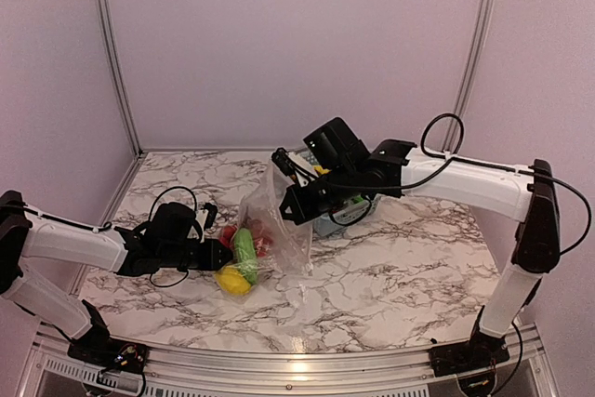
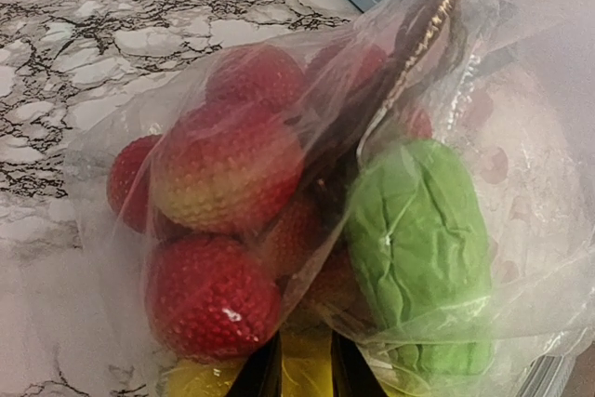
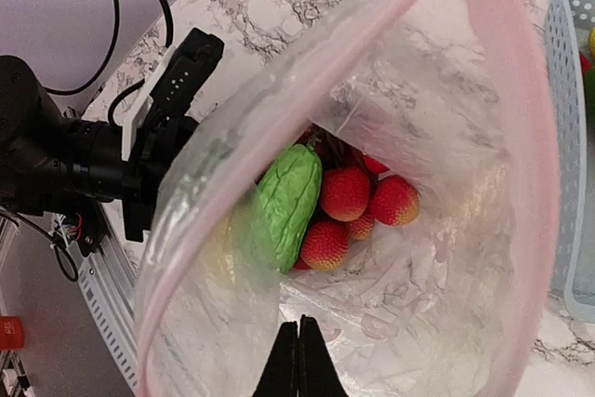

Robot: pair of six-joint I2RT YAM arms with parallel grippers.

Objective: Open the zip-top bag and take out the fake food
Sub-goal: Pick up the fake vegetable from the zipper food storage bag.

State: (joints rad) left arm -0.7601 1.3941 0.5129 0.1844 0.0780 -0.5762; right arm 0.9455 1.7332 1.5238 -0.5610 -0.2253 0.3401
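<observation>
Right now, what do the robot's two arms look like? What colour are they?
Both have smooth white tube sections joined by chunky black joints: the left arm and the right arm. Thin black cables loop off them. Each ends in a black end effector with two slim fingers, the left end effector and the right end effector.

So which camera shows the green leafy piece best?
Left wrist: the green leafy piece is close up, creases clear through the zip-top bag. Right wrist shows it smaller, inside; top external, a green blob.
</observation>
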